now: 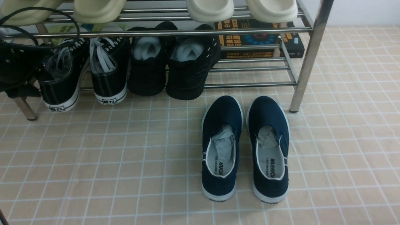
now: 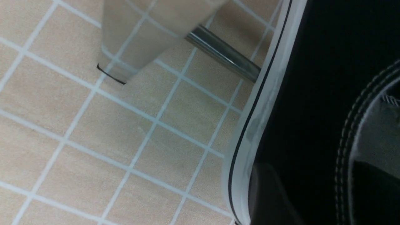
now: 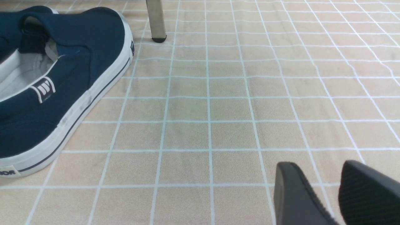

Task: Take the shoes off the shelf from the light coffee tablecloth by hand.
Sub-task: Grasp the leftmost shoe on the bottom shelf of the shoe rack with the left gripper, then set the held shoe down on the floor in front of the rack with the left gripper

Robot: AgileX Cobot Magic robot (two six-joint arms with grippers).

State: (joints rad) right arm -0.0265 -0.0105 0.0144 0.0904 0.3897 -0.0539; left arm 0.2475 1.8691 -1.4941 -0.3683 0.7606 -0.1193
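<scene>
The shoes, black canvas sneakers with white laces (image 1: 107,75), sit heel-out on the lower tier of the chrome shelf (image 1: 307,56), at its left end. The shelf stands on the light coffee tablecloth (image 1: 125,162). My left arm (image 1: 18,65) reaches in beside the leftmost sneaker (image 1: 61,87). In the left wrist view my left gripper (image 2: 318,200) straddles that sneaker's side wall (image 2: 312,93). One finger (image 2: 268,193) is outside and the other is inside the shoe, with the jaws apart. My right gripper (image 3: 318,168) hovers open over bare cloth.
All-black shoes stuffed with paper (image 1: 168,62) stand right of the sneakers. Navy slip-ons (image 1: 243,147) lie on the cloth in front of the shelf's right half. Cream slippers (image 1: 209,9) sit on the top tier, books (image 1: 259,40) behind. A shelf leg (image 3: 156,22) stands near the navy shoe (image 3: 62,93).
</scene>
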